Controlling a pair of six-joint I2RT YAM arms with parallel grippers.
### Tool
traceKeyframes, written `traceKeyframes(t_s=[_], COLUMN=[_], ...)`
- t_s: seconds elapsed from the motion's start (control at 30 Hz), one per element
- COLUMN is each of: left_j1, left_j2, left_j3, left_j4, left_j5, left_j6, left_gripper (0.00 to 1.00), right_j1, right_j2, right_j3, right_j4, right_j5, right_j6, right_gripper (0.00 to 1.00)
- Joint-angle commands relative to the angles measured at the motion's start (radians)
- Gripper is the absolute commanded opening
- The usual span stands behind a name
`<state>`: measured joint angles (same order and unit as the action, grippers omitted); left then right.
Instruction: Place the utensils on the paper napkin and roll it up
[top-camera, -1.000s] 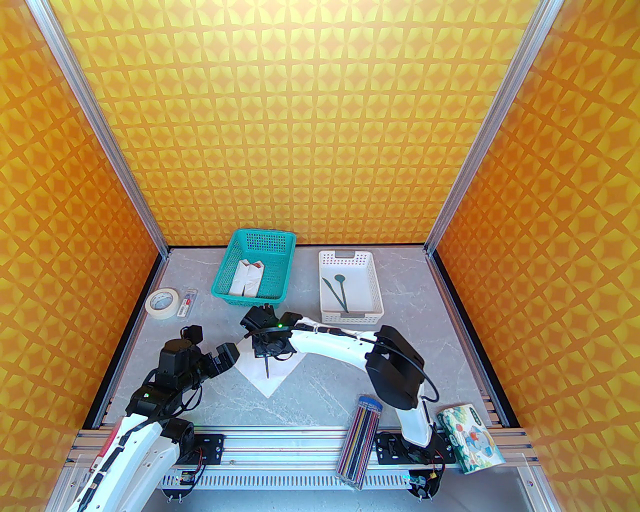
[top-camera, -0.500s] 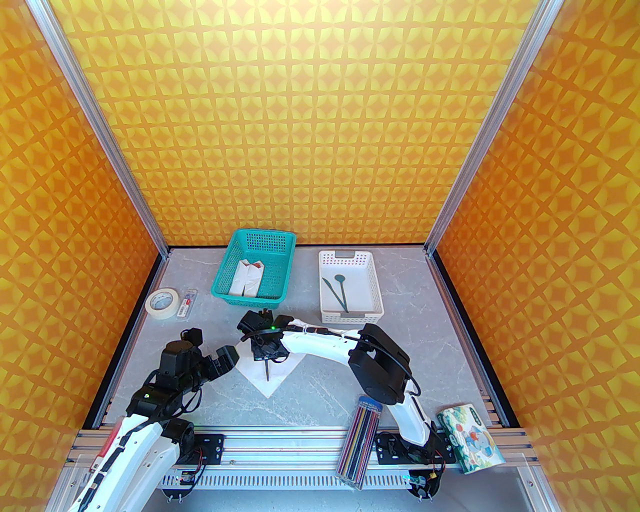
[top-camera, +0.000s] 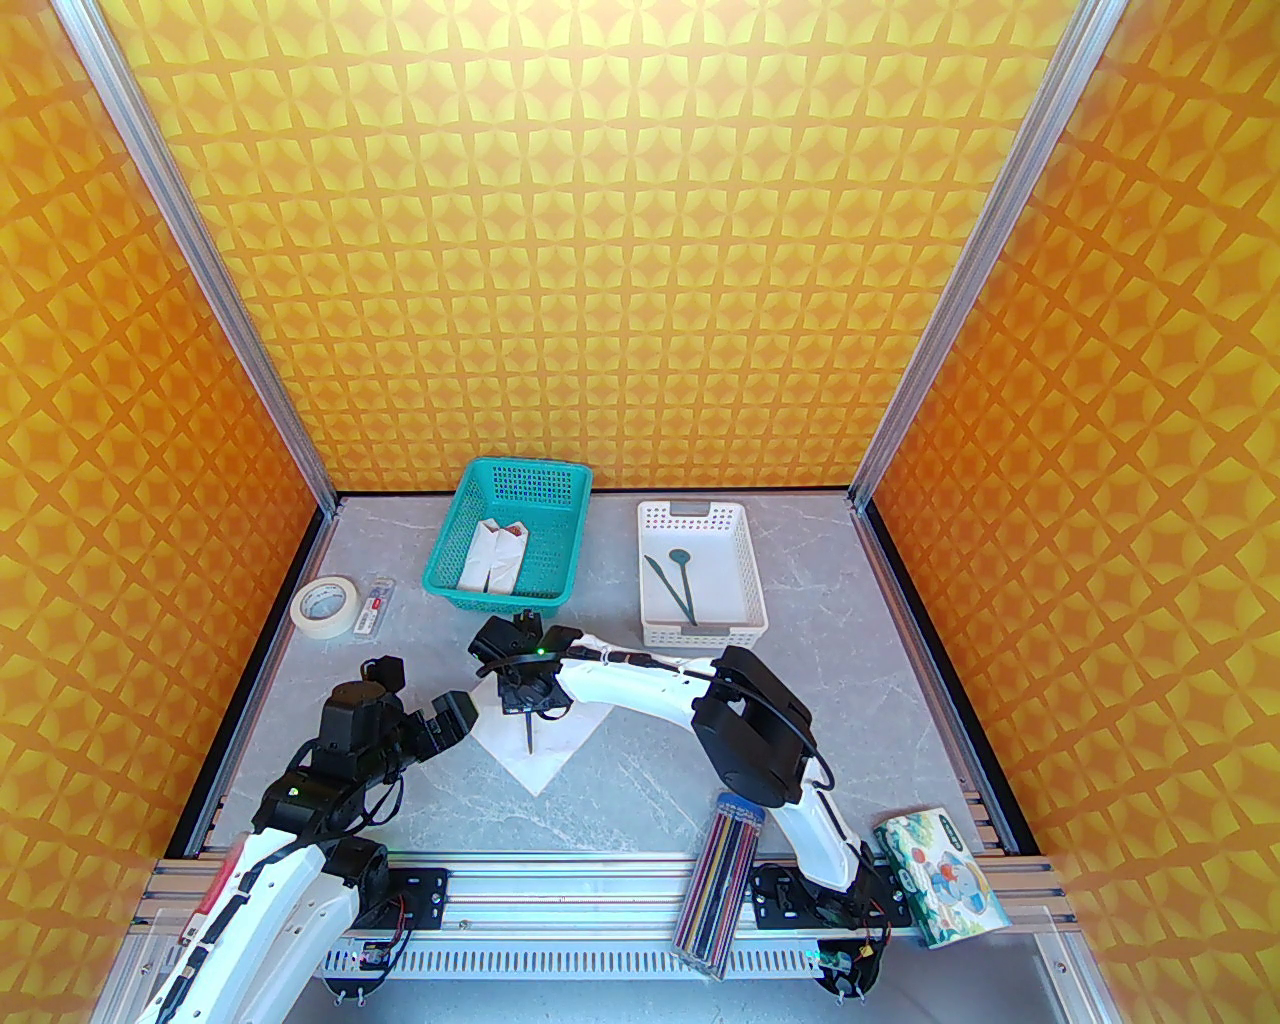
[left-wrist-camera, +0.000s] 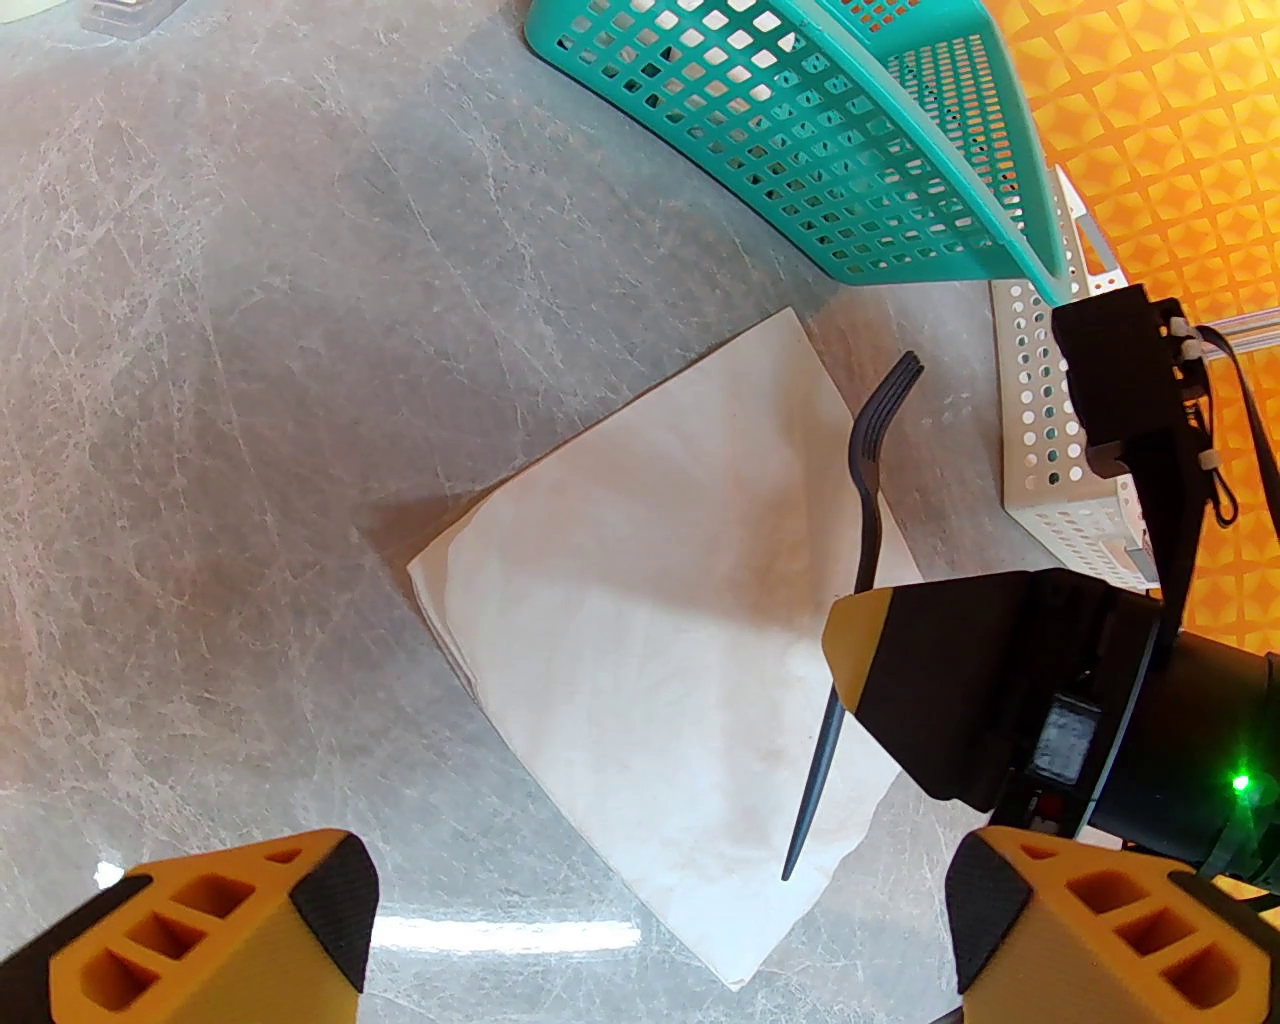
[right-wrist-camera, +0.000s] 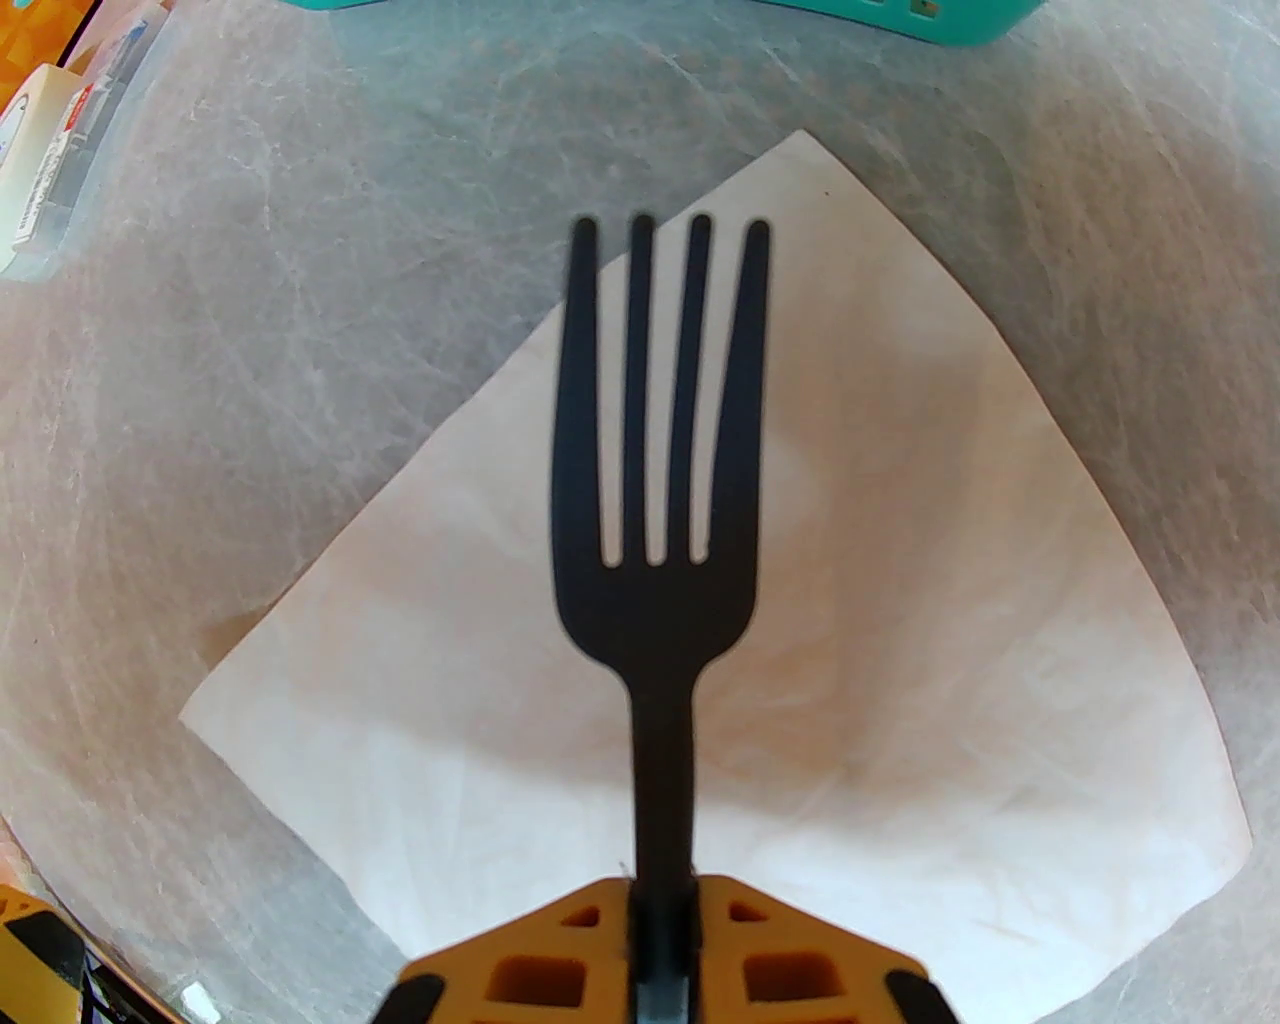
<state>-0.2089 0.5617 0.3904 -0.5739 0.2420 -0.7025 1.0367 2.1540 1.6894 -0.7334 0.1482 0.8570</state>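
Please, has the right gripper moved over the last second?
Yes: the right gripper, gripping the dark plastic fork, shifted slightly left, toward the teal mesh basket.

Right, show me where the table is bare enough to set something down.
Widest bare patch: grey marble tabletop right of the white perforated basket. Another lies between the white paper napkin and the clear case of coloured pencils. Crowded: over the napkin, where the right hand grips the dark plastic fork, and the left edge by the cream tape roll.
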Motion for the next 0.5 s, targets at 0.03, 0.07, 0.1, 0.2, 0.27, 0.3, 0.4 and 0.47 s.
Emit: traceKeyframes(t_s=[0.03, 0.07, 0.1, 0.2, 0.27, 0.3, 0.4, 0.47], left_j1=[-0.003, -0.003, -0.004, -0.003, -0.004, -0.003, -0.003, -0.003], left_j2=[-0.009, -0.009, -0.008, -0.006, -0.006, -0.005, -0.006, -0.006], left_j3=[0.001, 0.002, 0.001, 0.001, 0.002, 0.002, 0.003, 0.003], left_j4=[-0.027, -0.027, -0.028, -0.027, -0.028, -0.027, -0.028, -0.026], left_j5=[-0.020, -0.020, -0.020, -0.021, -0.022, -0.023, -0.023, -0.024], left_j6=[0.019, 0.019, 0.020, 0.021, 0.022, 0.024, 0.024, 0.024], left_gripper=[0.99, 0.99, 0.99, 0.99, 0.99, 0.99, 0.99, 0.99], right_j1=[0.006, 0.006, 0.006, 0.006, 0.006, 0.006, 0.006, 0.008], right_j2=[0.035, 0.037, 0.038, 0.044, 0.049, 0.052, 0.059, 0.063], right_j3=[0.027, 0.029, 0.031, 0.036, 0.038, 0.040, 0.045, 0.050], right_j4=[-0.034, -0.036, -0.038, -0.043, -0.043, -0.044, -0.046, -0.047], right_j5=[0.030, 0.032, 0.035, 0.042, 0.044, 0.044, 0.048, 0.049], right_j6=[0.016, 0.017, 0.016, 0.014, 0.014, 0.014, 0.014, 0.014], right_gripper=[0.14, 0.14, 0.14, 0.14, 0.14, 0.14, 0.14, 0.15])
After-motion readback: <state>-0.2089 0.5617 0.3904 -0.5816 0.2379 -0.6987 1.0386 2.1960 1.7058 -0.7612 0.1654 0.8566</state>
